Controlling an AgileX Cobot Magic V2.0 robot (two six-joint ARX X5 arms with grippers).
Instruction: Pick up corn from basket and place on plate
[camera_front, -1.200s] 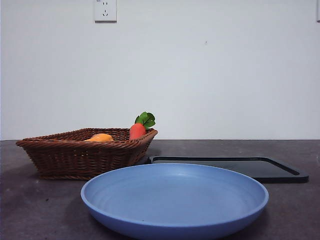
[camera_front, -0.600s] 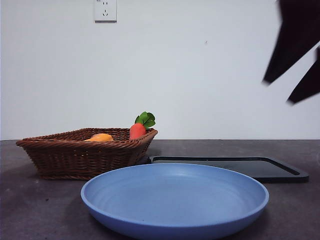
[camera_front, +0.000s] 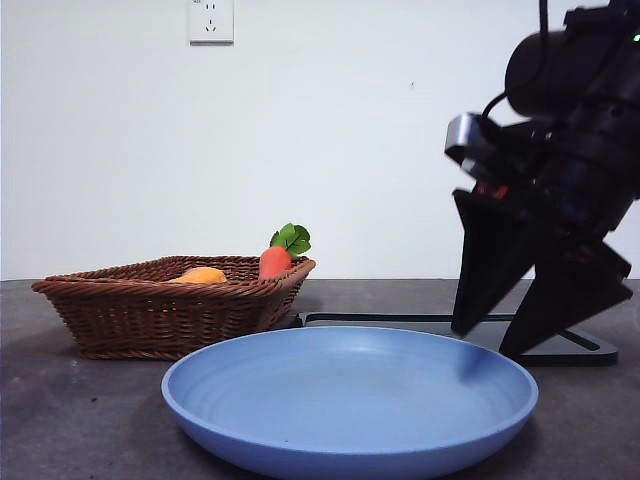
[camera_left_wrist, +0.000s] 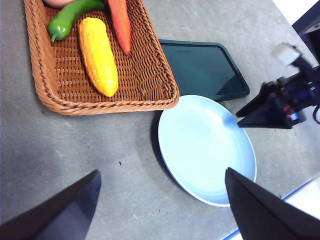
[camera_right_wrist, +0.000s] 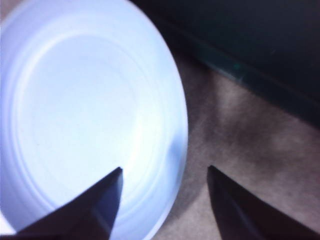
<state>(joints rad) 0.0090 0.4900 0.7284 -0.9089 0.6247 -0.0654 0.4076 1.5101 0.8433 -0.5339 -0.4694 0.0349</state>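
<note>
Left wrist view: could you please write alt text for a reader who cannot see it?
A yellow corn lies in a brown wicker basket beside a green pepper and a carrot. An empty blue plate sits close to the basket, by a black tray. The open right gripper hovers at the plate's edge.

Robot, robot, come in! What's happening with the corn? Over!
Right gripper open, low over blue round plate's rim. Left gripper open, high, waiting. Yellow corn cob lying in brown wicker basket, untouched. Nothing blocking it.

Low front; wrists overhead, plate (camera_front: 350, 400) shared.
</note>
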